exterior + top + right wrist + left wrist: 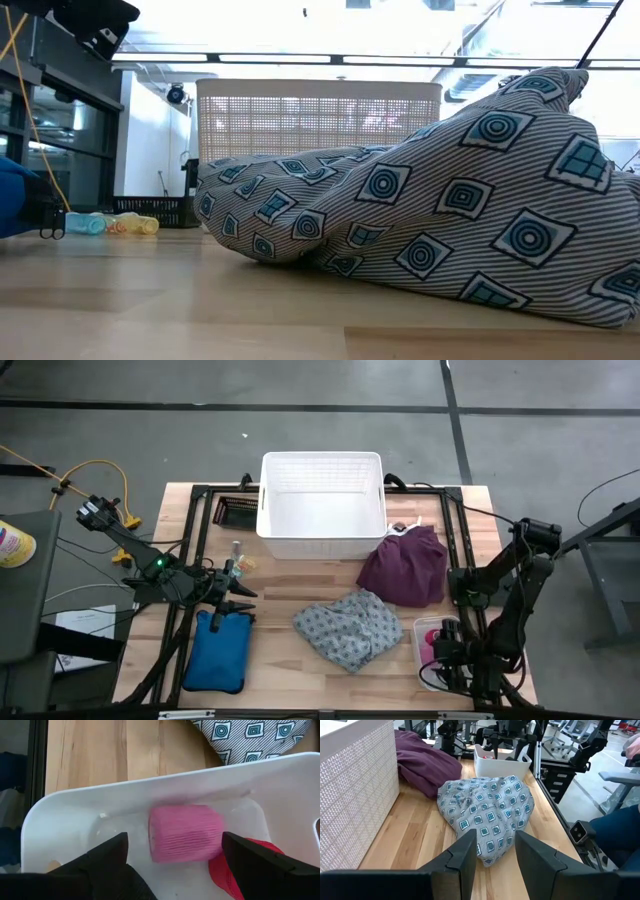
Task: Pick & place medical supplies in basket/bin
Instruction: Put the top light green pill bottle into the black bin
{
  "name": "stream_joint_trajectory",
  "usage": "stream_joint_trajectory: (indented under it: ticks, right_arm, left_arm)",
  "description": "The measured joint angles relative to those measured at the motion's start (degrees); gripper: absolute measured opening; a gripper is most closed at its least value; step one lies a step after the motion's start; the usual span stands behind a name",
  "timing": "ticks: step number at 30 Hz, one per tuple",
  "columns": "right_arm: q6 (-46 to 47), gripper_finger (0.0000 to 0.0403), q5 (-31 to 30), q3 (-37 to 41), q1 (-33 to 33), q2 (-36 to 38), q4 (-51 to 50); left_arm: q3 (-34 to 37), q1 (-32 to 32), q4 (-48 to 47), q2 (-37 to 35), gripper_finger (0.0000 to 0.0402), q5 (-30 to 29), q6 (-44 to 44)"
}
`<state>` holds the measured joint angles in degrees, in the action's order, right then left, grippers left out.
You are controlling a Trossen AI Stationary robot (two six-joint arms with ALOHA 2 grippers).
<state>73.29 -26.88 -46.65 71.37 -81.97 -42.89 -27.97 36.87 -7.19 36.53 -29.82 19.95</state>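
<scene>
Two arms of mine worked the wooden table [280, 595] in the overhead view. My left gripper [238, 592] hovered near the table's left side, well above the back end of a blue pouch [218, 650]. My right gripper [447, 645] hung over a small white tray [424, 630] at the front right corner. The large white basket [322, 505] stood at the back centre. The purple cloth [405, 565] lay bunched against its right front corner, and the grey patterned cloth [350, 628] lay crumpled in front of that, between my two grippers.

At table height, the grey patterned cloth [440, 200] filled most of the frame, with the basket [318, 120] behind it. A few small pale items lay far off at the left; I could not tell what they were.

From my left wrist, my fingers [465, 855] stood apart with nothing between them, aimed at the grey patterned cloth [487, 815] just ahead. The purple cloth [427, 762] lay beyond it beside the basket wall [355, 795], and the small white tray [502, 762] sat farther back under my other arm.

From my right wrist, my fingers [110, 855] were spread wide on either side of the pink tape roll [186, 839], which lay inside the small white tray [125, 800], not touching it. Something red [227, 870] lay partly under the roll. A corner of the grey patterned cloth [250, 735] showed past the tray's rim.
</scene>
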Motion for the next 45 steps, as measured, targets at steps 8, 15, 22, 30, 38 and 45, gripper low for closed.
stream_joint_trajectory:
  ticks: [8, 15, 22, 30, 38, 45]
  right_arm:
    - [-1.47, 0.0309, -1.88, 0.00, -0.01, 2.88, -3.83]
    - [-5.32, 0.0309, -6.90, 0.00, -0.28, 11.56, -6.17]
    - [-10.83, 0.0309, -12.34, 0.00, -0.28, 17.13, -6.31]
    - [-7.55, 0.0309, -11.77, 0.00, -4.45, 17.27, -6.19]
    - [-28.51, 0.0309, -7.24, 0.00, -17.76, 16.70, 3.11]
    - [-51.34, 0.0309, -1.53, -0.03, -32.82, 15.30, 17.91]
  left_arm:
    - [0.00, -0.01, -0.02, 0.01, 0.0128, 0.00, 0.00]
    - [0.00, 0.01, -0.01, -0.01, 0.0128, 0.00, 0.01]
    - [0.00, -0.01, -0.01, 0.00, 0.0128, 0.00, 0.00]
    - [0.00, 0.00, -0.01, -0.02, 0.0128, 0.00, 0.00]
    - [0.00, 0.01, 0.00, -0.01, 0.0128, 0.00, 0.00]
    - [0.00, -0.01, -0.02, -0.02, 0.0128, 0.00, 0.02]
